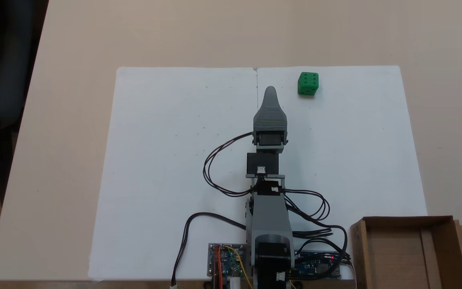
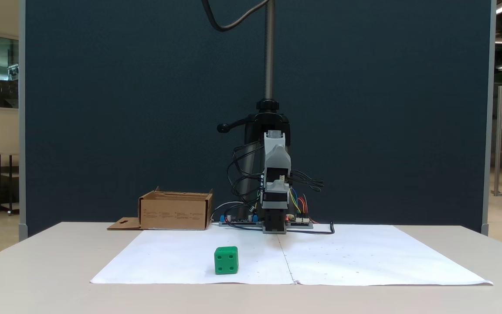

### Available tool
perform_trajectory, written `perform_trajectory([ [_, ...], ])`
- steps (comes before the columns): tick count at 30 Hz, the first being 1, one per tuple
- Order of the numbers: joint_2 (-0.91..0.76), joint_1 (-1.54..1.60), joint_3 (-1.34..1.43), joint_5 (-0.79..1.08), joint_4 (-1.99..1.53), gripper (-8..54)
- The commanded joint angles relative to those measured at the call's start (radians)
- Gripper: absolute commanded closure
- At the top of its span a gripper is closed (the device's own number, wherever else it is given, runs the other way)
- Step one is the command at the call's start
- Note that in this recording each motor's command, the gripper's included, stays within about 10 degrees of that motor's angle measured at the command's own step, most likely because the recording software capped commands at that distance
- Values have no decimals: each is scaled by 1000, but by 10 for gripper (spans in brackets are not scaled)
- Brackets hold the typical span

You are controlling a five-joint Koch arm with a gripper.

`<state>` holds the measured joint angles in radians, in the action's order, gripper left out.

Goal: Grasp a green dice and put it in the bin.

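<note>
White paper sheet (image 1: 167, 160) covers most of the pale tabletop (image 1: 74, 36); a seam runs down its middle, and faint specks dot it. The green dice (image 1: 308, 84) sits on the sheet near its far edge in a fixed view from above, to the right of the seam, well apart from everything else. In a fixed view from the front the same dice (image 2: 226, 260) stands close to the sheet's near edge, left of the seam — four pips face that camera. Bright plastic, rounded edges, recessed darker pips.

The gripper (image 1: 270, 90) reaches along the seam, its grey tapered tip pointing toward the sheet's far edge, raised well above the table and back from the dice. One jaw lies over the other in the view from above, and from the front the arm (image 2: 276, 192) shows end-on — whether the jaws are parted or closed, I cannot tell.

The bin (image 1: 409, 220) stands at the sheet's lower right corner beside the arm's base: brown cardboard, upright walls, a side flap with a hang-hole cutout. Black cables (image 1: 215, 168) loop off the arm; circuit boards (image 1: 225, 265) with coloured wires lie at the base. A dark blue partition (image 2: 124, 109) stands behind the table.
</note>
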<state>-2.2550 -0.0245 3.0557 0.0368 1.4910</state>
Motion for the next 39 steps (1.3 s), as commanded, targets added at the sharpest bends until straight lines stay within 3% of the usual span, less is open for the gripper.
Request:
perform_trajectory([
  [1, -110, 21, 74, 69, -173, 24],
  [5, -110, 20, 74, 69, -414, 24],
  [23, -110, 26, -12, 81, -518, 50],
  [39, -101, -21, -647, 71, -1577, 32],
])
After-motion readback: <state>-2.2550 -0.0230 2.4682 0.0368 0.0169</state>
